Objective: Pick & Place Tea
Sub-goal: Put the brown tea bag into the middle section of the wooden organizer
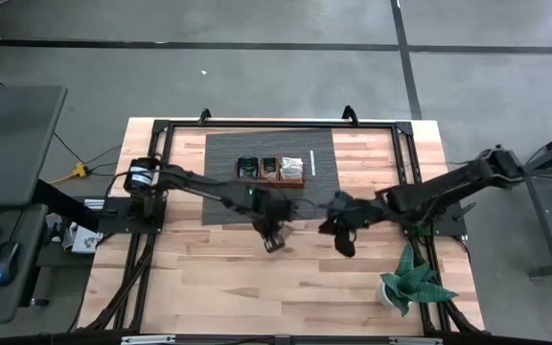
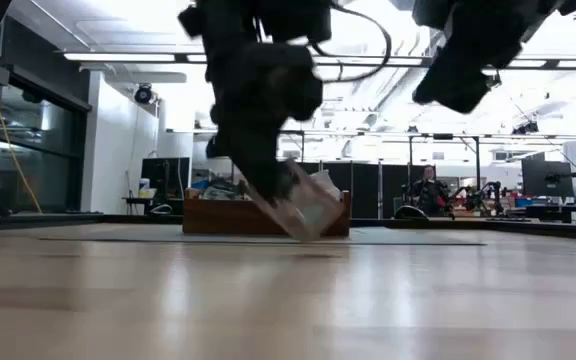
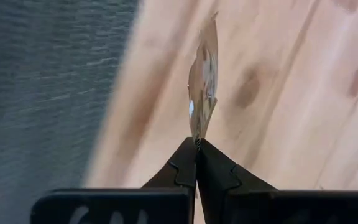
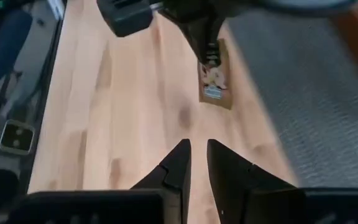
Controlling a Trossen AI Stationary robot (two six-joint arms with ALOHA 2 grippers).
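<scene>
Light wooden tabletop (image 1: pixel 209 287) framed by black rails, dark grey mat (image 1: pixel 223 177) at the far middle, grey floor beyond. On the mat sits a brown three-compartment wooden tray (image 1: pixel 272 170); its contents are too small to sort from above, just dark shapes in two compartments and pale ones in the third. In the low view the tray is partly blocked by the left arm.

Left gripper (image 1: pixel 274 240) hangs over bare wood just past the mat's near edge. Its jaws are closed tight on the edge of one small flat square tea sachet (image 3: pixel 202 84), pale beige with a printed label. The sachet is seen edge-on from the left wrist, so its print is unreadable. From the right wrist view it hangs below the left fingers, label facing out. In the low view the sachet (image 2: pixel 308 212) is tilted; whether its lower corner touches the table cannot be told.

Right gripper (image 1: pixel 345 244) hovers beside the left one, near but apart, above bare wood. Its fingers (image 4: pixel 174 168) stand slightly apart with a narrow gap and nothing between them. In the low view its tip is visible near the top right.

Green potted plant (image 1: pixel 410 283) sits at the right near corner. Background room in the low view is blurry: desks, monitors, a seated person (image 2: pixel 428 190) far off.
</scene>
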